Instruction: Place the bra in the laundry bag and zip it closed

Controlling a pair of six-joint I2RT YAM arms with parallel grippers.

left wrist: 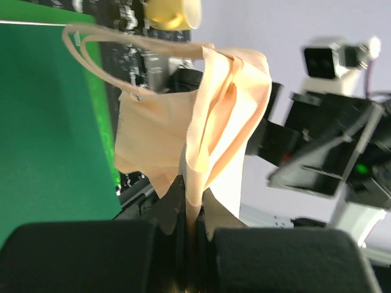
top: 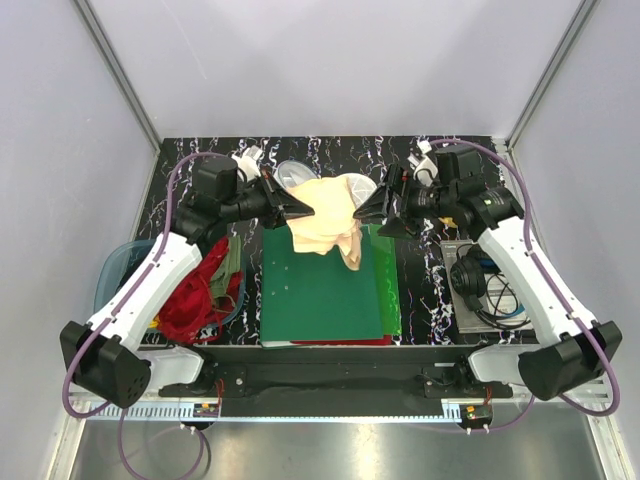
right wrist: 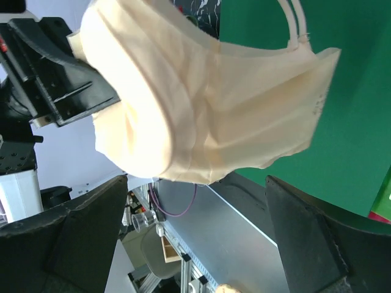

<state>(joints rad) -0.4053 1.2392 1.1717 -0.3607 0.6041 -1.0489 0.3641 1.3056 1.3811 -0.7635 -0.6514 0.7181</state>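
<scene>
Both arms reach forward from the near edge and bend inward. The grippers face each other above the far end of the green folder (top: 320, 295).

Left gripper (top: 303, 211): fingers pressed together, pinching a fold of the bra (top: 325, 222). The bra is lifted between the grippers, its lower part hanging over the folder.

Right gripper (top: 363, 213): fingers spread wide, just beside the bra, no contact seen.

Behind, the laundry bag (top: 290, 173) is mostly hidden. The marbled table (top: 330, 150) runs on to the back wall.
</scene>
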